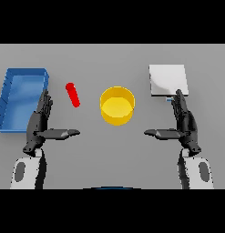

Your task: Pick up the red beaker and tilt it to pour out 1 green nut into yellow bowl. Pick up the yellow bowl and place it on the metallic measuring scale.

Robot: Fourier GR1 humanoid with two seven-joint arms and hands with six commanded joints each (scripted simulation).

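Two dark hands hover over a grey table (109,150), palms facing each other, with the task's things spread beyond and between them. The left hand (40,124) is wide open: its fingers point straight ahead and its thumb juts inward, holding nothing. Just beyond its thumb and a little inward lies the red beaker (73,94), a slim tube seen tilted on the table, apart from the hand and untouched. No nut can be made out in or near it. On the outer side of the left hand's fingers sits a blue tray (9,107), its near corner just beside them.

The right hand (183,124) mirrors the left, fingers straight, thumb stretched inward, grasping nothing. Directly beyond its fingertips rests the pale, square scale (166,79), its near edge just beside or touching those fingertips; which of the two cannot be told.

Between the two hands and slightly beyond their thumbs stands the yellow bowl (117,113), upright, well apart from both hands and from the scale.
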